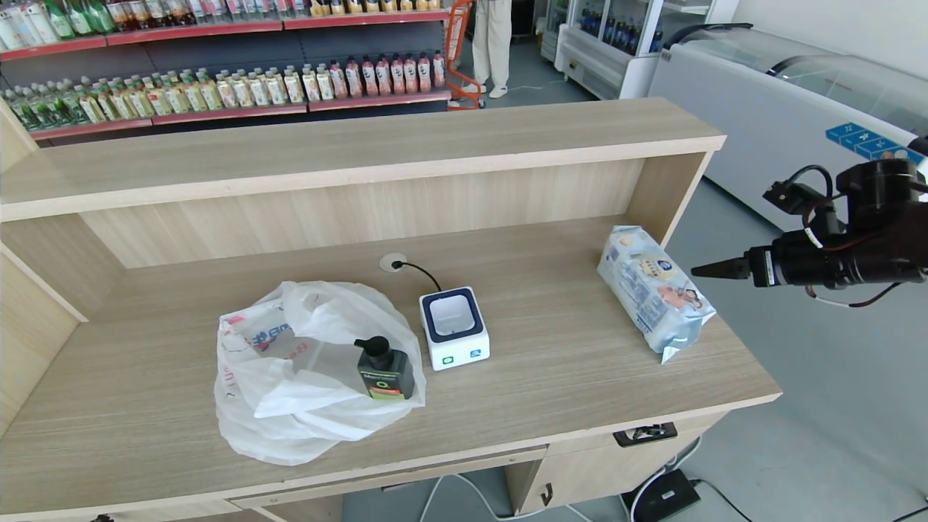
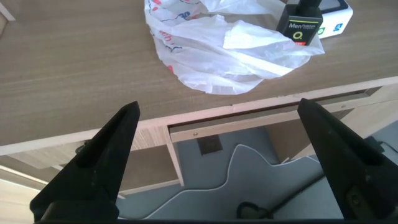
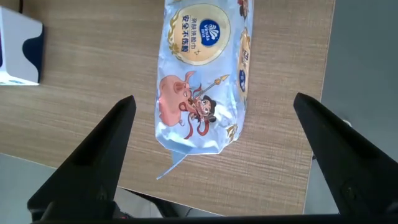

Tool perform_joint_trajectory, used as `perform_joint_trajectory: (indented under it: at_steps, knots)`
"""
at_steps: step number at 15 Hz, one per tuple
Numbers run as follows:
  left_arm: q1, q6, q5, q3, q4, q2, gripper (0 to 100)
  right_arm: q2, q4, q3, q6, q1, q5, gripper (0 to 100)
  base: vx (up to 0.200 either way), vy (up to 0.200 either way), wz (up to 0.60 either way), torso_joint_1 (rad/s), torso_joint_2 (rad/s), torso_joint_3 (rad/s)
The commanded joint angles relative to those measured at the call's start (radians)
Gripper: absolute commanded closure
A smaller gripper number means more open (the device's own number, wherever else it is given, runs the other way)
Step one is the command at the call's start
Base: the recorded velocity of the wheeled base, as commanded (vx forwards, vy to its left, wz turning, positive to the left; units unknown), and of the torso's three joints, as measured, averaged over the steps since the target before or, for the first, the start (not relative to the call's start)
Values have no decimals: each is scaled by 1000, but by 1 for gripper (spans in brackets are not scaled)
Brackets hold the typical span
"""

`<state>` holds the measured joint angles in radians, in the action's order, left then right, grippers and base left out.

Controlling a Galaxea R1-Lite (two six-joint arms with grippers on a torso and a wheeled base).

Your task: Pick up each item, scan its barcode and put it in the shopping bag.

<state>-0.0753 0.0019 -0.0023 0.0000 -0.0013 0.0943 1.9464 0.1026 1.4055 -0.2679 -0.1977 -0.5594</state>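
Observation:
A pale blue wipes pack (image 1: 655, 290) lies flat near the counter's right end. My right gripper (image 1: 714, 270) hangs just off that end, beside and a little above the pack, open and holding nothing. From the right wrist the pack (image 3: 200, 74) lies between and beyond the spread fingers (image 3: 93, 168). A white shopping bag (image 1: 290, 370) lies crumpled at centre left, with a dark pump bottle (image 1: 384, 370) standing at its right edge. The white scanner (image 1: 454, 326) stands right of the bag. My left gripper (image 2: 217, 162) is open in front of the counter's front edge, below the bag (image 2: 211, 56).
The wooden counter (image 1: 565, 362) has a raised back wall, a top ledge and a side panel behind the pack. A black cable (image 1: 420, 274) runs from the scanner to a hole in the top. Freezers (image 1: 783, 109) stand on the right. A drawer front (image 2: 249, 127) runs under the edge.

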Motion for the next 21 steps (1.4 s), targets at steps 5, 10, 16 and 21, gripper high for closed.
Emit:
perform_joint_trajectory:
  at_steps: [5, 10, 16, 21]
  knots:
    - [0, 0, -1, 0, 0, 1, 0, 68, -6, 1, -2, 41, 13, 0, 0, 0, 0, 0, 0, 0]
    - [0, 0, -1, 0, 0, 1, 0, 121, -11, 32, -4, 64, 12, 0, 0, 0, 0, 0, 0, 0]
    - [0, 0, -1, 0, 0, 1, 0, 189, -11, 76, -4, 92, 12, 0, 0, 0, 0, 0, 0, 0]
    - [0, 0, -1, 0, 0, 1, 0, 246, -11, 107, -8, 98, 13, 0, 0, 0, 0, 0, 0, 0]
